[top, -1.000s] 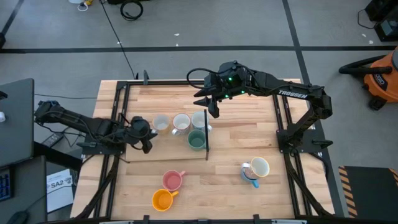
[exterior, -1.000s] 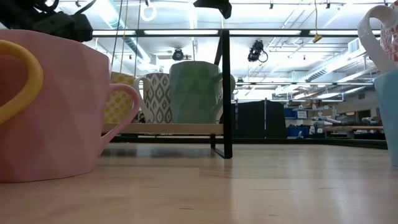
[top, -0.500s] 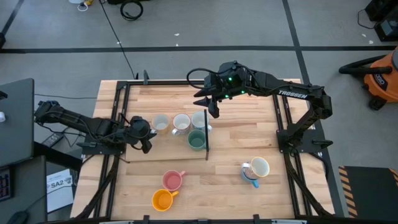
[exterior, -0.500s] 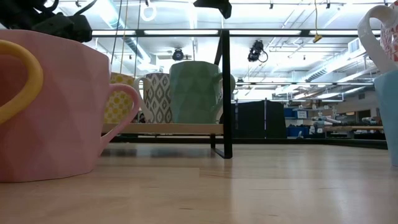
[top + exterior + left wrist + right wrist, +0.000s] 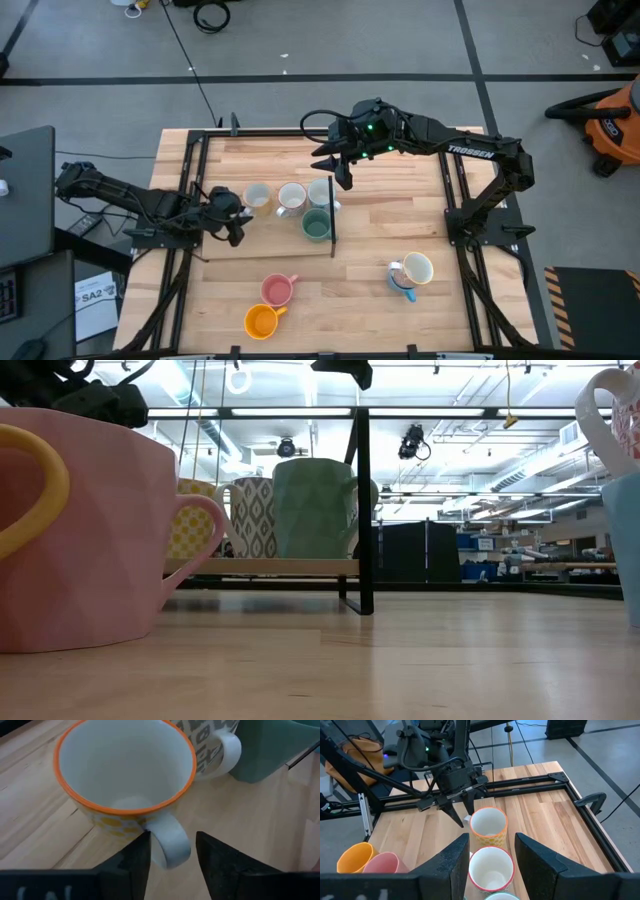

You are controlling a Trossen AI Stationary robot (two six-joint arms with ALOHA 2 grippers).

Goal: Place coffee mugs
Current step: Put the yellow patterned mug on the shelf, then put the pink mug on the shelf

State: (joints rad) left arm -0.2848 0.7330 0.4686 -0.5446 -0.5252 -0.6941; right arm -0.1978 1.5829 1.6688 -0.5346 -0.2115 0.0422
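Note:
A yellow-patterned coffee mug with an orange rim [image 5: 125, 770] stands upright on a low wooden shelf [image 5: 260, 567], at the left end of a row with a grey-patterned mug [image 5: 291, 197], a pale mug [image 5: 322, 192] and a teal-green mug [image 5: 316, 225]. My left gripper [image 5: 172, 840] is open at the left of this row, its fingers on either side of the mug's side handle. My right gripper [image 5: 343, 180] hangs open above the row, nothing between its fingers. My left gripper comes slanting down from the table's left, with the orange-rimmed mug's handle [image 5: 170, 845] between its open fingers. A gap shows between the handle and one finger [image 5: 215, 860]. Whether the other finger [image 5: 137, 862] touches the handle, I cannot tell. The mug stands on the shelf.
A pink mug [image 5: 277, 290] and an orange mug [image 5: 260, 321] stand near the front edge. A white mug sits on a blue one [image 5: 410, 272] at the front right. A black upright post [image 5: 364, 500] rises at the shelf's right end.

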